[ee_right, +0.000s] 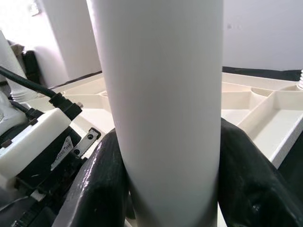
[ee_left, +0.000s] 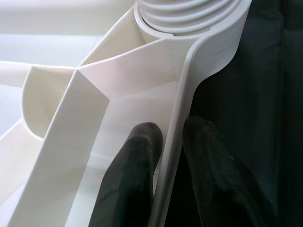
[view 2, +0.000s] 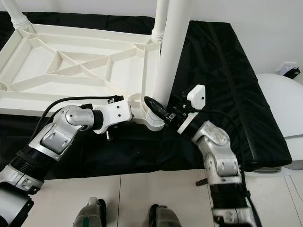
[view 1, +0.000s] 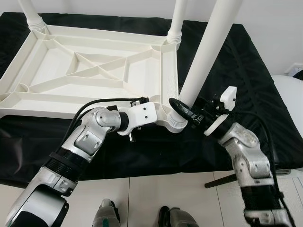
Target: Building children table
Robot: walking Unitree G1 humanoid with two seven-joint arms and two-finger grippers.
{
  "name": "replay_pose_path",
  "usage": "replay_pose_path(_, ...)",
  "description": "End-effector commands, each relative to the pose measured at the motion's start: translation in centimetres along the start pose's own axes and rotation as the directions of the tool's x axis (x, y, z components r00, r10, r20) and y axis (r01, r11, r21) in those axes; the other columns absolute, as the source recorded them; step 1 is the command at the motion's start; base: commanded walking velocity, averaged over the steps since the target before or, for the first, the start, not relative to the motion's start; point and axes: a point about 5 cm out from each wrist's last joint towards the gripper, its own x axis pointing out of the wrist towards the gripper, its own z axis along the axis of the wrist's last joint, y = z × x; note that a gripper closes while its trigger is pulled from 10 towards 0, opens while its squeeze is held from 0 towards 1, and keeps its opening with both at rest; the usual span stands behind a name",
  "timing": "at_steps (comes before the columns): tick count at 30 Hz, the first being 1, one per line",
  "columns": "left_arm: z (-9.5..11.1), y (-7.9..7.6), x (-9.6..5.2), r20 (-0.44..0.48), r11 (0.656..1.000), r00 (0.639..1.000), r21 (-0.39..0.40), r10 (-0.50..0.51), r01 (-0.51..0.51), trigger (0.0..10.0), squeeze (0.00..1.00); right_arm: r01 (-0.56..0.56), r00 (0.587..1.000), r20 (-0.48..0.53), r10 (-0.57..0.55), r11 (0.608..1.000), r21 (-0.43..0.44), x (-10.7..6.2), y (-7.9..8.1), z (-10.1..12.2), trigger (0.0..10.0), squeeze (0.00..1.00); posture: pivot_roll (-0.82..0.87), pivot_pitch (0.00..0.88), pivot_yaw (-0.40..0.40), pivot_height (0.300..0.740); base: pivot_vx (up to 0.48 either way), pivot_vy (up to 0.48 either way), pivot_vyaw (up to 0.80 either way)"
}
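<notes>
Table top (view 1: 94, 71) was laid upside down on a black cloth (view 1: 246, 71). Its rim was pinched by the left gripper (ee_left: 171, 156), while the right gripper (ee_right: 170, 189) was clamped around a leg (view 1: 208, 52) at the near corner socket (view 1: 176, 124). Screwing seemed underway; turning the leg home was called for.

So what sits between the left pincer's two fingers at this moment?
The tabletop's thin white rim: the left wrist view shows one finger inside it, the other outside over black cloth.
</notes>
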Motion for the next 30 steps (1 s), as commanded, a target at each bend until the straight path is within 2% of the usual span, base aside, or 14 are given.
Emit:
replay_pose_path(1,0.0,-1.0,0.8,-0.002,1.000,1.000,0.009,-0.023,0.023,10.0,0.00,-0.017,1.000,0.008,0.016,0.995,0.096,0.4,1.6,-0.6,0.0,0.00,0.06,0.227,-0.025,0.740,0.000,0.000,0.00)
replay_pose_path(5,0.0,-1.0,0.7,-0.004,1.000,1.000,0.009,-0.021,0.021,10.0,0.00,0.033,0.999,0.018,-0.035,0.994,0.107,0.6,2.4,-0.5,0.0,0.00,0.07,0.227,-0.030,0.740,0.000,0.000,0.00)
replay_pose_path(6,0.0,-0.9,0.7,-0.004,1.000,1.000,0.008,-0.018,0.019,10.0,0.00,0.091,0.996,0.018,-0.093,0.991,0.098,0.7,2.7,-0.4,0.0,0.00,0.07,0.228,-0.032,0.740,0.000,0.000,0.00)
replay_pose_path(9,0.0,-0.9,0.6,-0.004,1.000,1.000,0.008,-0.017,0.017,10.0,0.00,0.143,0.989,0.024,-0.146,0.986,0.090,0.8,2.9,-0.3,0.0,0.00,0.07,0.228,-0.034,0.740,0.000,0.000,0.00)
replay_pose_path(10,0.0,-0.9,0.6,-0.005,1.000,1.000,0.007,-0.015,0.015,10.0,0.00,0.210,0.977,0.020,-0.212,0.975,0.073,0.8,3.1,-0.3,0.0,0.00,0.07,0.229,-0.032,0.740,0.000,0.000,0.00)
replay_pose_path(11,0.0,-0.9,0.6,-0.005,1.000,1.000,0.007,-0.015,0.015,10.0,0.00,0.210,0.977,0.020,-0.212,0.975,0.073,0.8,3.1,-0.3,0.0,0.00,0.07,0.229,-0.032,0.740,0.000,0.000,0.00)
replay_pose_path(12,0.0,-0.9,0.6,-0.005,1.000,1.000,0.006,-0.015,0.015,10.0,0.00,0.274,0.962,0.008,-0.274,0.961,0.044,0.7,3.2,-0.4,0.0,0.00,0.07,0.230,-0.031,0.740,0.000,0.000,0.00)
replay_pose_path(14,0.0,-0.8,0.6,-0.005,1.000,1.000,0.006,-0.014,0.014,10.0,0.00,0.320,0.947,0.006,-0.320,0.947,0.035,0.7,3.4,-0.4,0.0,0.00,0.07,0.230,-0.031,0.740,0.000,0.000,0.00)
replay_pose_path(16,0.0,-0.8,0.6,-0.005,1.000,1.000,0.006,-0.014,0.014,10.0,0.00,0.320,0.947,0.006,-0.320,0.947,0.035,0.7,3.4,-0.4,0.0,0.00,0.07,0.230,-0.031,0.740,0.000,0.000,0.00)
replay_pose_path(18,0.0,-0.7,0.6,-0.005,1.000,1.000,0.006,-0.013,0.013,10.0,0.00,0.360,0.933,-0.001,-0.360,0.933,0.010,0.7,3.5,-0.6,0.0,0.00,0.06,0.231,-0.030,0.740,0.000,0.000,0.00)
replay_pose_path(22,0.1,-0.6,0.7,-0.002,1.000,1.000,0.008,-0.012,0.012,10.0,0.00,0.484,0.872,-0.051,-0.488,0.872,-0.075,0.6,3.9,-1.3,0.0,0.00,0.07,0.231,-0.029,0.740,0.000,0.000,0.00)
replay_pose_path(27,0.2,-0.6,0.7,-0.002,1.000,1.000,0.008,-0.010,0.010,10.0,0.00,0.543,0.832,-0.096,-0.546,0.837,-0.058,0.5,4.1,-1.9,0.0,0.00,0.07,0.227,-0.030,0.740,0.000,0.000,0.00)
replay_pose_path(29,0.2,-0.6,0.7,-0.002,1.000,1.000,0.008,-0.010,0.010,10.0,0.00,0.543,0.832,-0.096,-0.546,0.837,-0.058,0.5,4.1,-1.9,0.0,0.00,0.07,0.227,-0.030,0.740,0.000,0.000,0.00)
replay_pose_path(30,0.2,-0.5,0.7,-0.002,1.000,1.000,0.009,-0.009,0.009,10.0,0.00,0.566,0.816,-0.106,-0.568,0.823,-0.053,0.3,3.9,-2.0,0.0,0.00,0.06,0.224,-0.031,0.740,0.000,0.000,0.00)
